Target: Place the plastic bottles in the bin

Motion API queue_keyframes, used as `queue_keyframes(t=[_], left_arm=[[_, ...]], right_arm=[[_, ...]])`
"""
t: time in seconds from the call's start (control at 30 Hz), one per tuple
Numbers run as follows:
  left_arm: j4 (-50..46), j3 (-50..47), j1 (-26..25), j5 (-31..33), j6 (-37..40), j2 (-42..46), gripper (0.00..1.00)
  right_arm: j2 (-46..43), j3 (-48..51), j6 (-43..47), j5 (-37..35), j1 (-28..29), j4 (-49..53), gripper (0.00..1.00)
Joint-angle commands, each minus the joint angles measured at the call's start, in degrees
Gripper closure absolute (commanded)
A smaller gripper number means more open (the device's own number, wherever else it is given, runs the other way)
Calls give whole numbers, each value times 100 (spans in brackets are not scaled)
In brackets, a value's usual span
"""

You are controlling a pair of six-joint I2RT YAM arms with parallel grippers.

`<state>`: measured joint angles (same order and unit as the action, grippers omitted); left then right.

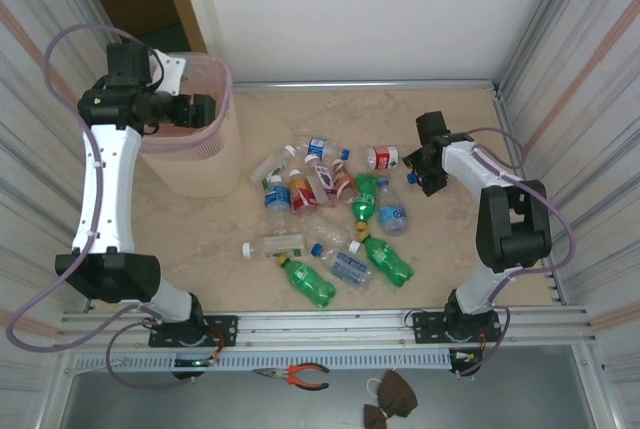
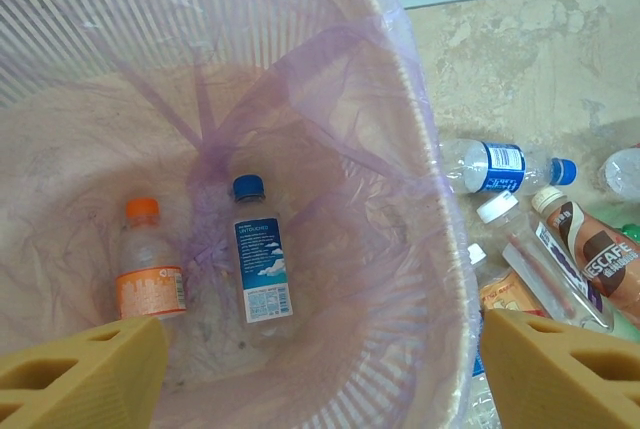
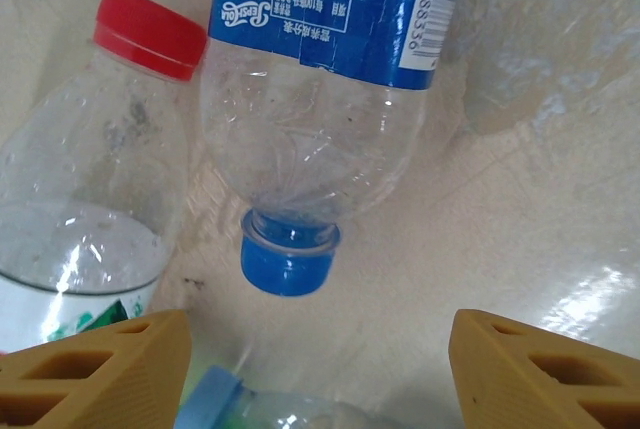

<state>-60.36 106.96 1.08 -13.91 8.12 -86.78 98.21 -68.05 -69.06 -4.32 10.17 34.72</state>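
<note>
Left gripper (image 2: 320, 374) spread wide and empty over the bin (image 2: 425, 129), two plastic bottles lay on its bottom, an orange-capped bottle (image 2: 148, 274) and a blue-capped bottle (image 2: 262, 269), right gripper (image 3: 320, 349) splayed, grasping nothing, above a blue-labelled bottle (image 3: 315, 119) beside a red-capped bottle (image 3: 90, 189) on the table (image 1: 450, 249) — other bottles (image 1: 306, 282) lay scattered mid-table.

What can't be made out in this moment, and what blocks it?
- Left wrist view: yellow fingers of the left tool cover the near floor of the round pink mesh bin; any bottles there are hidden.
- Right wrist view: the clear blue-labelled plastic bottle runs off the top edge; the clear red-capped bottle has its label cut by the left edge.
- Top view: the piled plastic bottles overlap, so no sure count.
</note>
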Motion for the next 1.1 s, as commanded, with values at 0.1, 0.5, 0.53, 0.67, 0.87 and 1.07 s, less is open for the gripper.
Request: queue_keyframes(t=[0.1,0.5,0.53,0.67,0.87,1.07], left_arm=[[217,181,10,-241,34,533,18],[877,-592,11,-804,-161,1390,16],[877,-629,11,-817,-161,1419,16],[849,-771,10,-930,-202,1524,16],[855,-1022,10,-906,-184,1736,17],[826,-1065,13,-845,-166,1856,17]], right_arm=[[469,-236,-942,-101,80,-310,33],[1000,-282,-1344,-641,229,-520,42],[1022,-264,-1376,-693,244,-536,43],[1044,-208,-1416,-902,298,-589,47],[1126,-180,-1172,-1161,354,-644,56],[996,-35,-1072,-1370,391,-696,67]])
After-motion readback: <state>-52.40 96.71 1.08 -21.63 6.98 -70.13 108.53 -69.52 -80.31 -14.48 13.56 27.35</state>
